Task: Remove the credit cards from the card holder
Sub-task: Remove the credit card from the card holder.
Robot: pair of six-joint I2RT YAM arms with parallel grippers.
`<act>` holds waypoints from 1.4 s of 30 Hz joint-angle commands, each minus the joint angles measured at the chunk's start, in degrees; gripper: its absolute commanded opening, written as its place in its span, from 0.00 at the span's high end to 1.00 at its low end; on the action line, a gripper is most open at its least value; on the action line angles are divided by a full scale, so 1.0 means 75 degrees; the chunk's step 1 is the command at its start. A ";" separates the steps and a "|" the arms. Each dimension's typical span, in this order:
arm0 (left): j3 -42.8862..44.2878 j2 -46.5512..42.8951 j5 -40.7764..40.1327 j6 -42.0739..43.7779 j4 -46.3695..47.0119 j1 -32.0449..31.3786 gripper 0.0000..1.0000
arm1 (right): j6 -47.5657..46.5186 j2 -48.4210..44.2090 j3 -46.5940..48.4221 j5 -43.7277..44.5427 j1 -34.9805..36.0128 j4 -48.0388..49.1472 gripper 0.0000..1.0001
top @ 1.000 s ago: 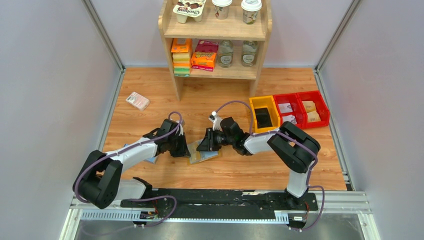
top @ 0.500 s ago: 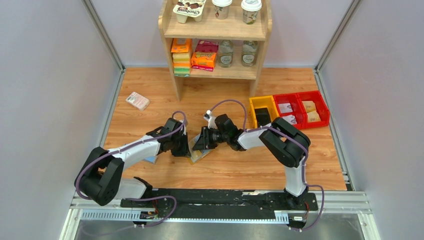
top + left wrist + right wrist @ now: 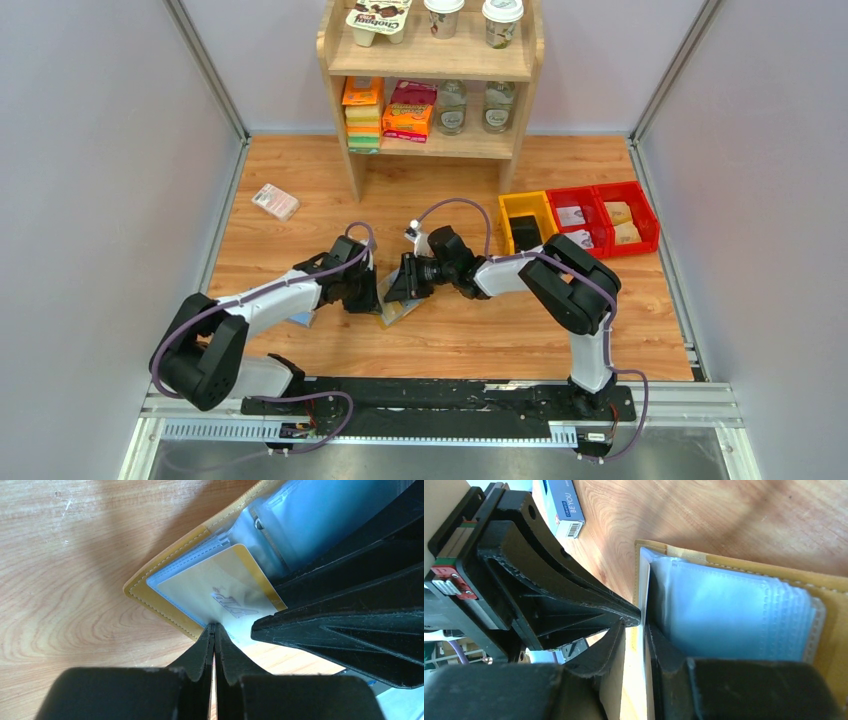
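We find the holder [image 3: 399, 309] on the table [image 3: 480, 330] near its middle, open and wedged between the 2 grippers, which nearly touch over it. The left gripper [image 3: 214, 631] has its fingers pressed together, tips meeting at the near edge of a cream, yellow-trimmed card [image 3: 220, 592] in a clear sleeve; we cannot tell whether that edge is caught. The right gripper [image 3: 634, 630] stands narrow, with 1 pale flap of the holder edge-on between its fingers, not gripped. The other leaf lies flat, its blue-tinted sleeves spreading away from that flap. Room is tight: each gripper's fingers cross the other's wrist view at close range. A blue box [image 3: 566, 506] lies just behind the left gripper, under its arm. Bare wood stays open on the near side and to the right. A packet [image 3: 275, 201], the shelf [image 3: 355, 175] and the bins [image 3: 515, 208] sit well apart. In the left wrist view 1 stitched corner of the holder points left and the card sits skewed; from above the holder is mostly hidden, so we cannot tell its long axis.
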 commanded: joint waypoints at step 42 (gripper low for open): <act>0.0049 0.1022 -0.0351 0.0384 -0.0270 -0.0298 1.00 | 0.0625 -0.0552 -0.1712 -0.1127 -0.0952 0.1999 0.99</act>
